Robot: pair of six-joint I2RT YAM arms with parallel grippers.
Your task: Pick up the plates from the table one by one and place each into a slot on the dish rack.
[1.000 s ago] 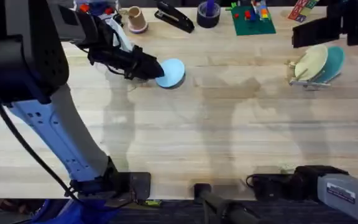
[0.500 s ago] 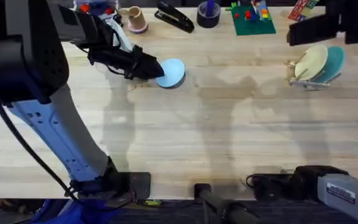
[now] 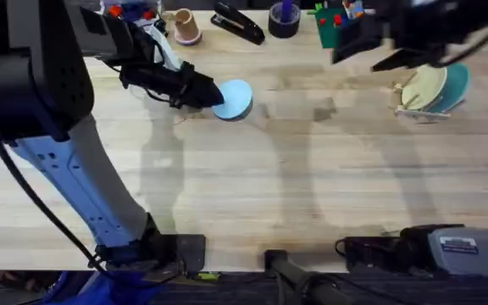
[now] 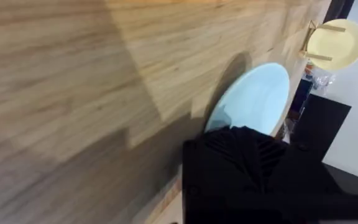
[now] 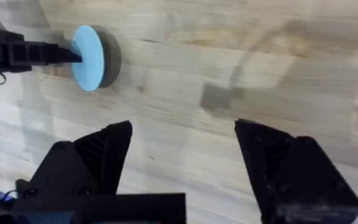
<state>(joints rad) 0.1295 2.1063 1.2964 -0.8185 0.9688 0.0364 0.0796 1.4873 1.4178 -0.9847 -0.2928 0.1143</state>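
Left gripper (image 3: 208,93) pinches the blue plate (image 3: 235,99) at its rim, apparently tilted for handoff; right gripper (image 5: 182,158) spread wide.

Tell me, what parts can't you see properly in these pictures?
- Left pincer grip: in the left wrist view its black body covers the near edge of the pale blue round plate.
- Small pale wooden dish rack: in the overhead view the cream plate and teal plate hide its dividers.
- Right arm: blurred in the overhead view, covering the green brick baseplate.
- Right pincer: cut off by the wrist view's edge.
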